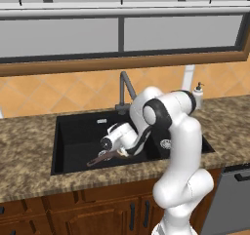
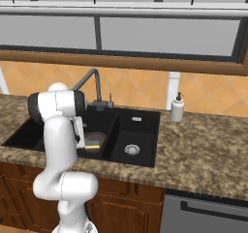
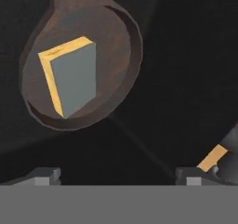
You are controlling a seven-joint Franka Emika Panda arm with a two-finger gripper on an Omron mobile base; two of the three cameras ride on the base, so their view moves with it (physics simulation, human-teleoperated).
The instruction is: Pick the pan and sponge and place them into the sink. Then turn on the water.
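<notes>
The pan [image 3: 81, 60] lies in the large bowl of the sink [image 1: 78, 131], and the sponge [image 3: 69, 76] rests inside it, scrub side up. The pincer [image 3: 116, 174] hangs above them, its tips apart and empty. The risk I see is the arm catching the faucet [image 1: 126, 90]. No writing is legible.

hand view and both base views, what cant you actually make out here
- Small dark brown frying pan: handle cut off by the hand view's top edge.
- Yellow sponge with grey scrub layer: in the right base view, partly behind the white arm.
- Gripper: only the fingertips' tops show.
- Black sink's larger basin: drain partly covered by the pan's handle.
</notes>
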